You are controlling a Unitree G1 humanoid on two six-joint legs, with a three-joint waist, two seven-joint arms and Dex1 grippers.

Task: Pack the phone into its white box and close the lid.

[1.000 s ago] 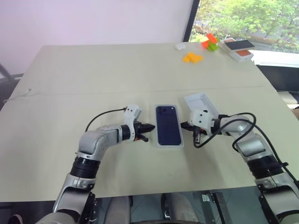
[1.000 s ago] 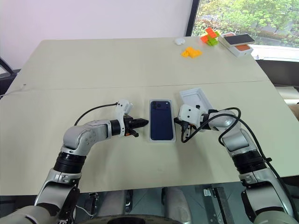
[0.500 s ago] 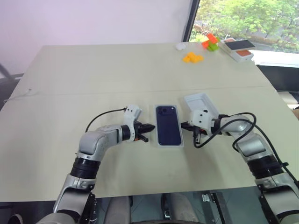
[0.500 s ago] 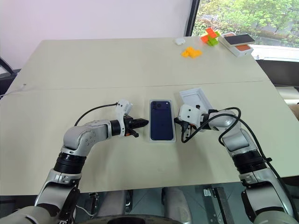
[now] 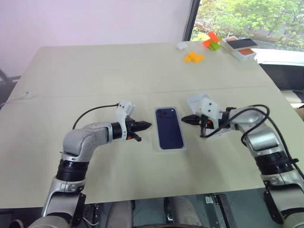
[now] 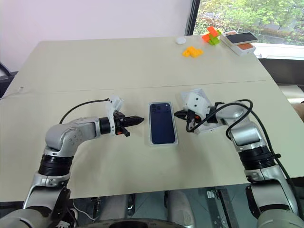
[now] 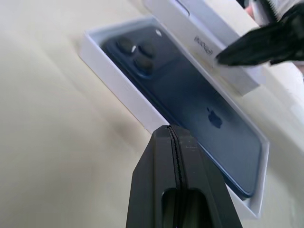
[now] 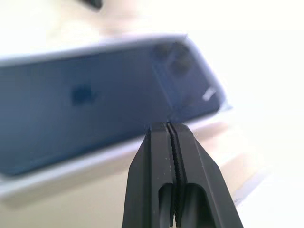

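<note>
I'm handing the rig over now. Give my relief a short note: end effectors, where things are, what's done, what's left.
Left end effector: shut, empty, left of the box.
Right end effector: shut, empty, right of the box.
Phone: back up, seated in the box at table centre.
Lid: on the table behind the right end effector, partly hidden.
Done: phone packed.
Left: put the lid on the box.

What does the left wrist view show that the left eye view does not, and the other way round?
Left wrist view alone: the camera lenses of the phone up close, the logo on its back, and lettering on the lid's side wall.

Left eye view alone: the orange blocks and the small orange-and-white box at the far table edge.

Both: the phone lying in the white box, and the left gripper with jaws shut.
</note>
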